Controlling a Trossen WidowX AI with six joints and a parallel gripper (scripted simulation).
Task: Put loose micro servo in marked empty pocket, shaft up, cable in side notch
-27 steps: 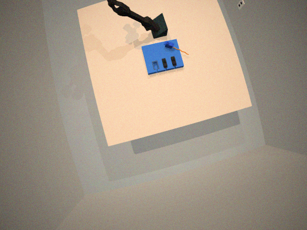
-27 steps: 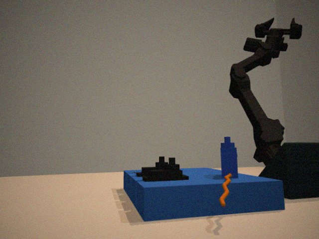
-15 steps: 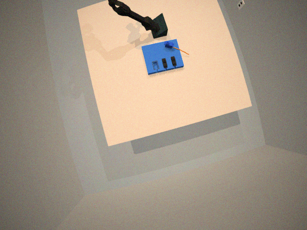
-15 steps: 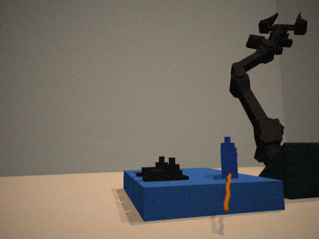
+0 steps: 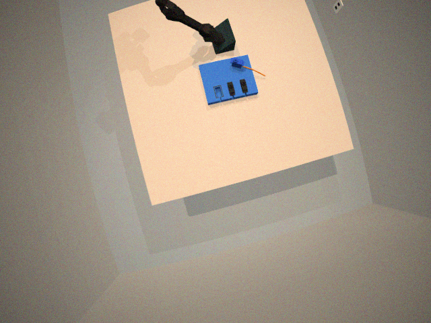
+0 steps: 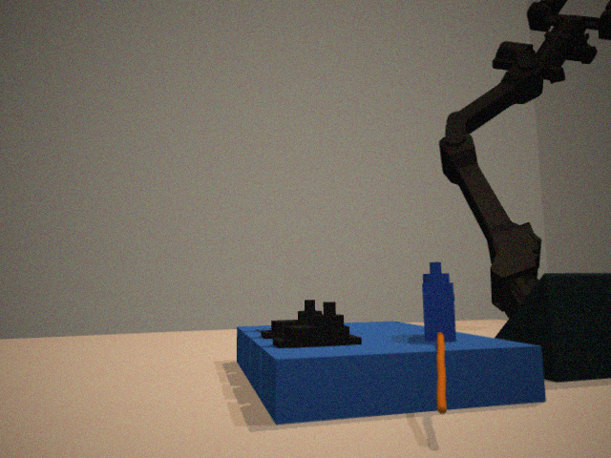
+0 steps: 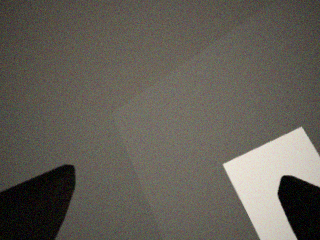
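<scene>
Two dark fingertips frame the lower part of the wrist view: one (image 7: 37, 200) rises from the bottom left corner as a broad tapered wedge, the other (image 7: 300, 202) stands at the bottom right, cut off by the right edge. The gripper (image 7: 175, 187) is spread wide, with nothing between the fingers. Between and beyond them lies plain grey wall or ceiling, crossed by a fainter, slightly lighter grey patch with a rounded corner near the middle. At the lower right a corner of a white panel (image 7: 260, 180) comes into view, its corner pointing left and its top edge slanting up towards the right; the right fingertip overlaps it.
</scene>
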